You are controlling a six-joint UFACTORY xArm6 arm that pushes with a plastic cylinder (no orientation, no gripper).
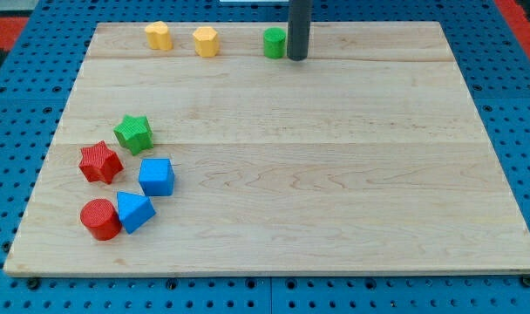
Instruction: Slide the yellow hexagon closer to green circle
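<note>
Blue perforated panelling surrounds a pale wooden board (335,174) that fills most of the camera view, with a strip of red showing at the view's top corners. Nearest the view's bottom, far to the left of my tip and well below it, lies a cluster of five blocks: a red cylinder (99,219) touching a blue block (134,211) of wedge-like shape, though its exact form is hard to make out from this angle; just above these, a blue cube (157,177); to its left, a red star (100,162); and above that, a green star (133,133). The middle of the board separates this cluster from the far row. Along the board's top edge, the green circle (275,43) stands immediately left of my tip (297,58), apparently touching the rod or all but touching it. Further left of my tip, apart from the green circle, sits the yellow hexagon (206,41), and beyond it, near but not touching, a second yellow block (159,36) of rounded, heart-like outline. The arm ends in a plain dark rod; it carries no jaws, so nothing is spread, closed or pinched.
</note>
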